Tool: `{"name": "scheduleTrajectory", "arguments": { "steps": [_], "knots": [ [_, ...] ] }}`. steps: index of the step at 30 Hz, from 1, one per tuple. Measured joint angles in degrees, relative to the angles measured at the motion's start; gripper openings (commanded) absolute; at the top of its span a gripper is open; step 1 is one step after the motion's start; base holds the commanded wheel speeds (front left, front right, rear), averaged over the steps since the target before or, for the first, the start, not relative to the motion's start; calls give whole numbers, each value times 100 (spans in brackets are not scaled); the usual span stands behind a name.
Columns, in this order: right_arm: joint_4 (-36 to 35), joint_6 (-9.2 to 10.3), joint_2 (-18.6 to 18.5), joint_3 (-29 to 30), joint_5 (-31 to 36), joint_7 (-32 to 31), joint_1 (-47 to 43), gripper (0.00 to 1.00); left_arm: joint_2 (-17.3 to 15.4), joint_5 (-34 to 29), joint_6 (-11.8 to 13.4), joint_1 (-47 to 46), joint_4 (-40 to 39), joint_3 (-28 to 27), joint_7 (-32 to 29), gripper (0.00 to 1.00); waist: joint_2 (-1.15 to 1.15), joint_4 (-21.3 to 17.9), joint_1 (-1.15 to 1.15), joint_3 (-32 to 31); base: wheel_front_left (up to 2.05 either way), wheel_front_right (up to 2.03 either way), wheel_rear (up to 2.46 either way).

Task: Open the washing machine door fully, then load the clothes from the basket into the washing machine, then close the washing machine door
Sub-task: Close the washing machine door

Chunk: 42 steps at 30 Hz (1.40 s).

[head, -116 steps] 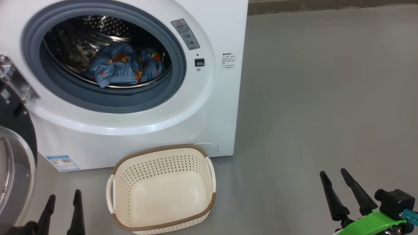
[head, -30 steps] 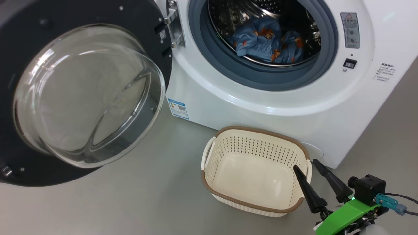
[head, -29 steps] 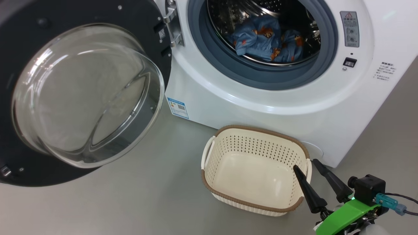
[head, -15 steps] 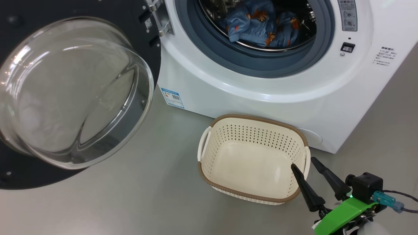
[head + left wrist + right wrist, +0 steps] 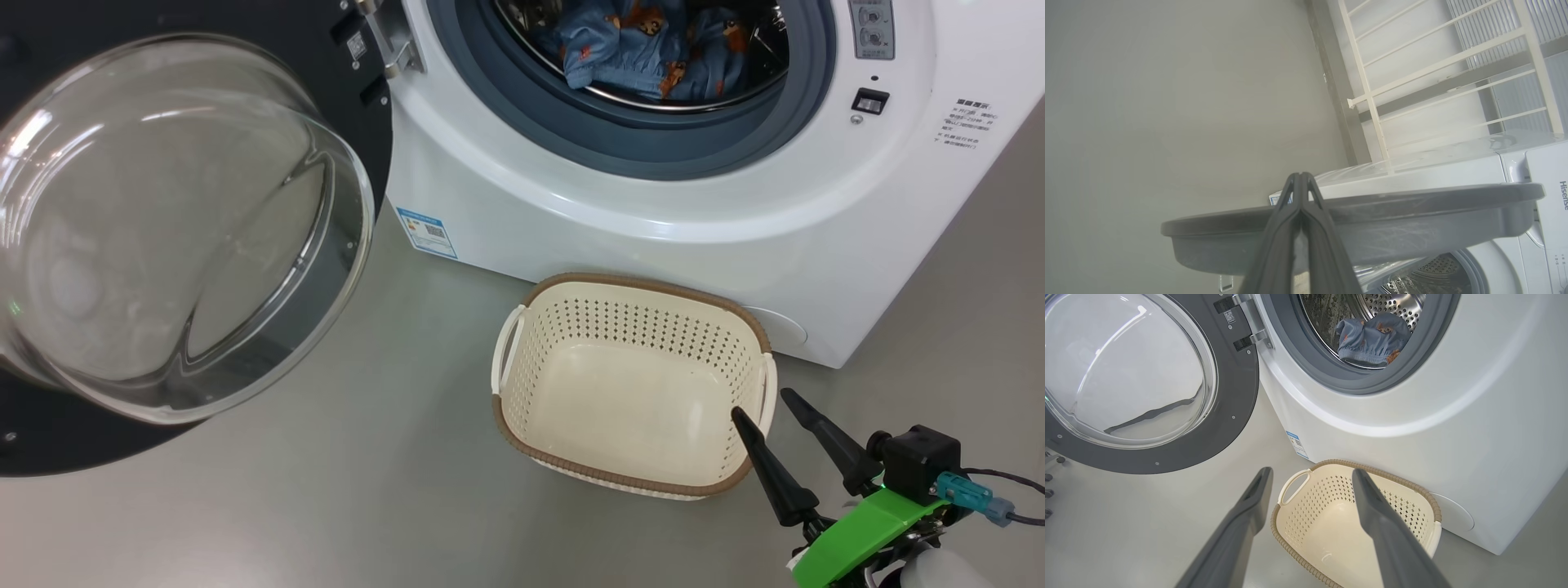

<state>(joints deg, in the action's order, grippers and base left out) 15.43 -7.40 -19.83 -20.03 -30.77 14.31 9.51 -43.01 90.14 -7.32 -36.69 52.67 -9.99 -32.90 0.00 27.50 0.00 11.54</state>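
Door [image 5: 163,229] next imo: stiff, hinged, glossy = slippery. Shove outer edge just past left claw [image 5: 1300,176], tips pinched together, empty. Right claw [image 5: 760,403] spread wide, basket [image 5: 637,282] just ahead.

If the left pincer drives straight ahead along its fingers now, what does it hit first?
The washing machine door: the shut left pincer points at its grey rim, seen edge-on across its line. Depth is unclear; the tips may already touch it.

L claw [image 5: 1300,177] fingers pressed together, R claw [image 5: 760,403] fingers apart
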Motion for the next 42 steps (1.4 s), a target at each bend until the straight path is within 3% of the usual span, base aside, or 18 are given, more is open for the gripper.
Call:
{"name": "scheduleTrajectory", "arguments": {
  "steps": [18, 25, 42],
  "knots": [
    [52, 0, 4, -89, 0, 0, 133, 100, 124, 204, 1, 419, -747, 23, -1038, 0, 0, -5, 0, -135, 0, 0, 0],
    [52, 0, 45, -20, -1, 0, 83, 100, 143, 367, 2, 849, -1430, 100, -1675, 0, 0, 7, 0, -331, 0, 0, 0],
    [-9, 0, 202, 198, -2, 0, -149, 100, 631, 857, 1, 1833, -3750, 104, -2959, 0, 0, -103, 0, -666, 0, 0, 0]
  ]
}}
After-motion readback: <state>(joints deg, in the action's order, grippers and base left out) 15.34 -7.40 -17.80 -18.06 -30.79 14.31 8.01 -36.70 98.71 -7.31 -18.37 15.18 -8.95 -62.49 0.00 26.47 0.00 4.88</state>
